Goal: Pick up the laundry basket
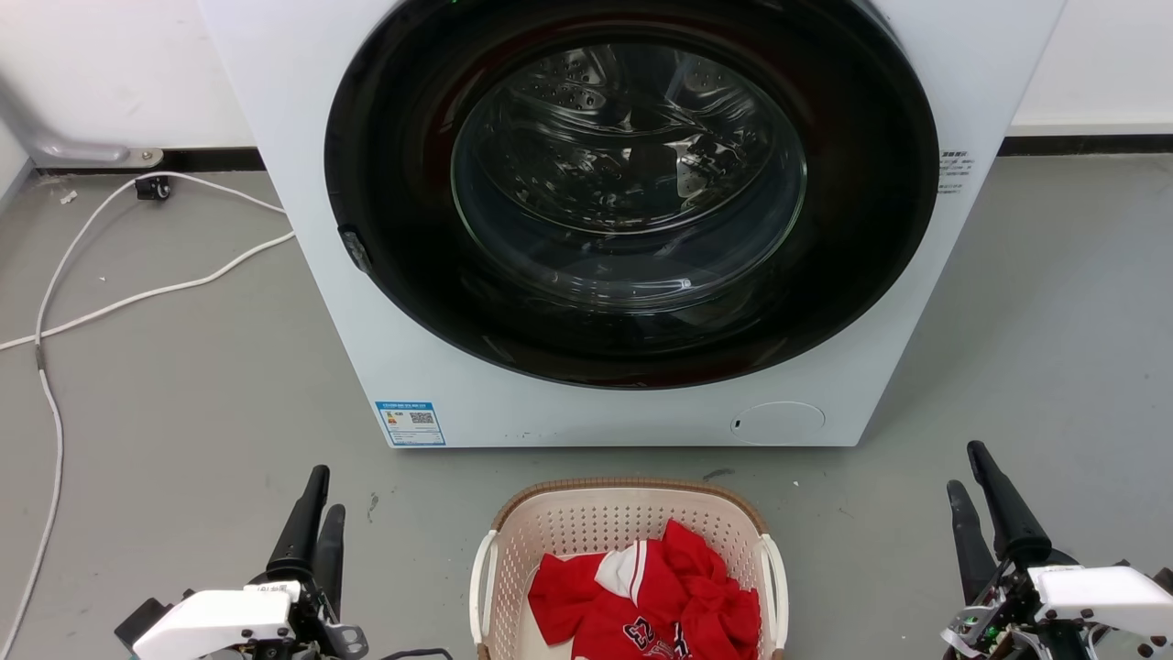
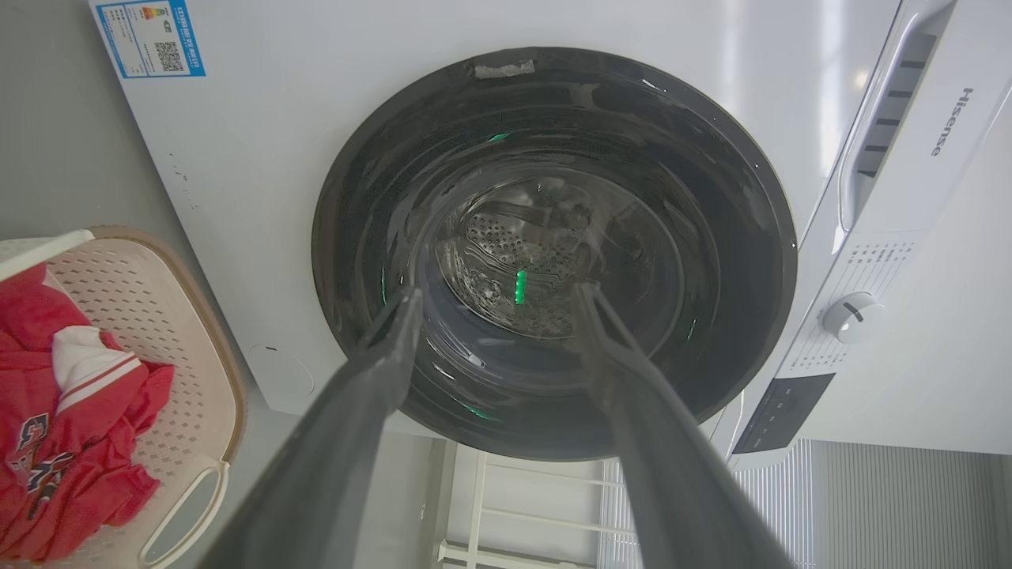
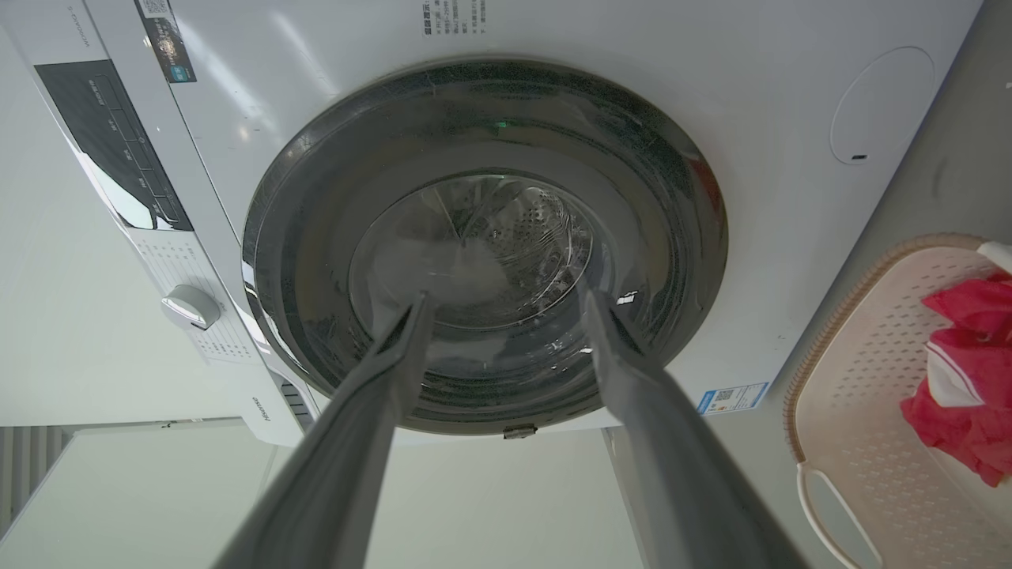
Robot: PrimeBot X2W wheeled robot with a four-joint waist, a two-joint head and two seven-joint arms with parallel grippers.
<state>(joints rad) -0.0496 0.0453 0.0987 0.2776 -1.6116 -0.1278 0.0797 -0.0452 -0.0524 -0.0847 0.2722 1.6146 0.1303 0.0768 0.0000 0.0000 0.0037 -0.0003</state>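
I am seeing both arms held low at the bottom corners of the head view, pale wrists down and dark fingers pointing up toward the washer [image 1: 321, 302]. The left gripper [image 1: 325, 495] is sitting at the lower left and the right gripper [image 1: 964, 467] at the lower right. In each wrist view the two fingers are standing apart with a clear gap, so both grippers are open and holding nothing. Both are aiming at the washer's round glass door [image 1: 628, 174].

The left wrist view is showing the grey word "Hisense" [image 2: 945, 122] on the washer's control panel, near a dial [image 2: 850, 316]. A blue-edged label [image 1: 410, 423] with a QR code is sticking to the washer's lower front corner; its small print is too fine for me to read.

The basket [image 1: 623, 484] is standing on the grey floor [image 1: 183, 385] just in front of the washer. It is lying between the two grippers and well apart from each. Its white handles are facing outward, one toward each gripper. A red shirt [image 1: 660, 596] with white trim is lying inside it.
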